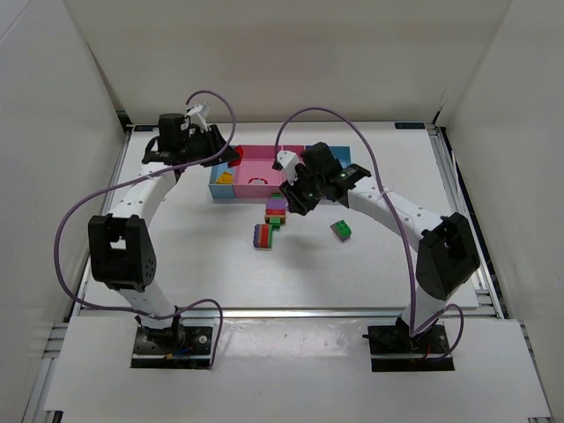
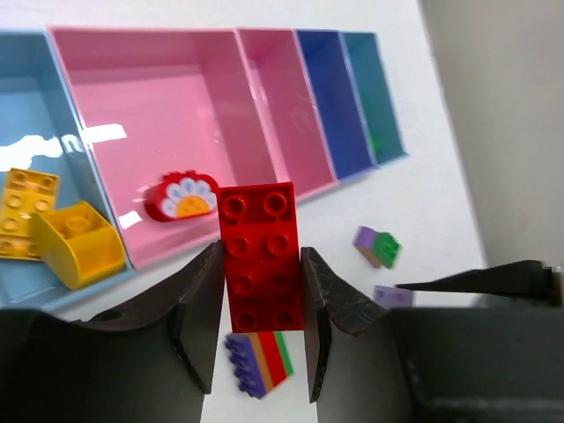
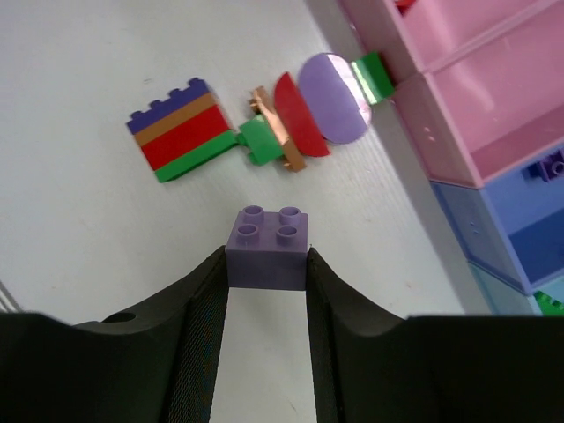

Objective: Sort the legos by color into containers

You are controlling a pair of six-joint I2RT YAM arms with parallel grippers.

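Pressure from the left fingers (image 2: 198, 308) holds a red brick (image 2: 262, 256) by its two long side walls, studs up, its far end jutting past the tips. Just beyond that end is the wide pink compartment (image 2: 159, 97), with a red arched piece (image 2: 181, 196) lying in it. Left of the fingers, the light blue compartment (image 2: 26, 106) holds two yellow bricks (image 2: 75, 242). Under the fingers, a striped stack (image 2: 260, 366) rests on the table (image 2: 441, 203).

The right fingers (image 3: 198, 317) are clamped on a small purple brick (image 3: 268, 247) by opposite flat faces, studs up. Ahead of them lie the stack and a joined cluster (image 3: 304, 128) of green, red and purple parts. Ahead and to the right, the darker blue compartment (image 3: 502, 220) shows a purple piece at the picture's edge.

These bricks look hard, light and glossy, so they should not give under the squeeze, but could twist or slip if pinched off centre. The flat side walls near the middle are the best hold, not the studs. The pressed-together pieces will likely lift as one.
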